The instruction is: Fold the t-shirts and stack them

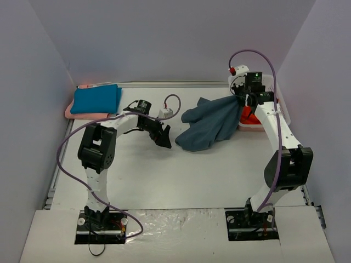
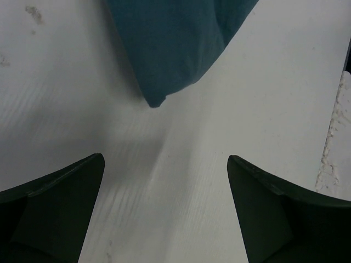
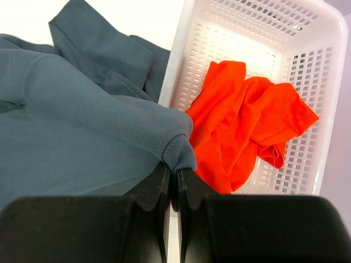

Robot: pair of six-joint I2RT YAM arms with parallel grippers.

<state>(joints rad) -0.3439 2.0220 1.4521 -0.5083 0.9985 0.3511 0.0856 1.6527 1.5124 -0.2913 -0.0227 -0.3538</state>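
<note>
My right gripper (image 1: 241, 100) is shut on the ribbed collar of the slate blue-grey t-shirt (image 1: 211, 123) and holds it lifted beside the basket; the pinch shows in the right wrist view (image 3: 174, 169), with the shirt (image 3: 71, 137) draping left. The shirt's lower end rests on the table. My left gripper (image 1: 163, 137) is open and empty, just left of the shirt's hem (image 2: 164, 55), low over the table (image 2: 164, 181). The orange-red t-shirt (image 3: 241, 120) lies crumpled in the basket. The teal-blue t-shirt (image 1: 96, 98) lies folded on the pale pink t-shirt (image 1: 82, 114) at the back left.
The white lattice basket (image 3: 307, 49) stands at the back right (image 1: 258, 127), against the right wall. Grey walls close in the table on three sides. Purple cables loop off both arms.
</note>
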